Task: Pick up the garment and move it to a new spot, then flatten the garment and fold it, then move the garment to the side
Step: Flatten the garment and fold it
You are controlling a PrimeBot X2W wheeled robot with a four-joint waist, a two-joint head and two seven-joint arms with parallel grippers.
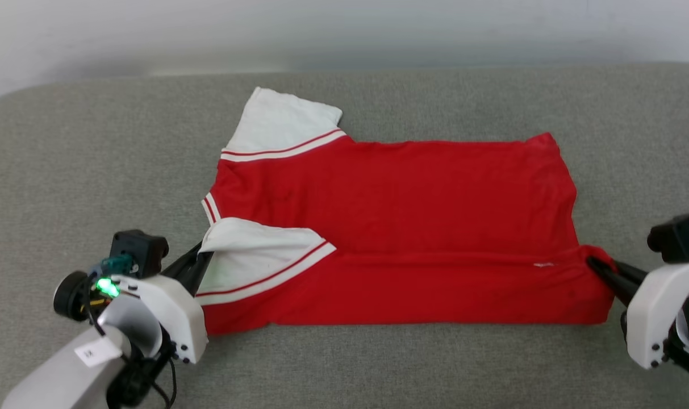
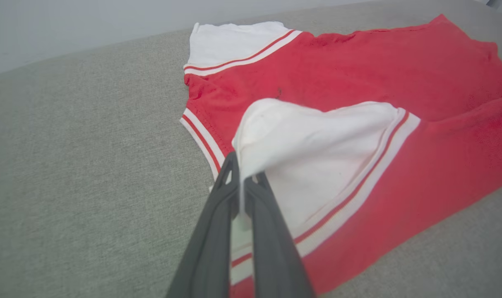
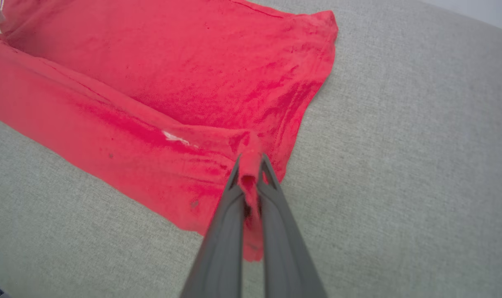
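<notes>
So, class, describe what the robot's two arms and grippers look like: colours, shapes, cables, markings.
The left gripper and right gripper each have two long, dark grey, tapering fingers on a white rounded housing, topped by a black boxy camera. The left arm also shows a green light, black cables and a white label on its grey forearm.

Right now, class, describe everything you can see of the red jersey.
The jersey is soft red fabric with white sleeves and red-and-white striped trim. It lies spread on the grey cloth surface, its near edge folded over onto the body. The left gripper pinches the near sleeve; the right gripper pinches the folded hem.
</notes>
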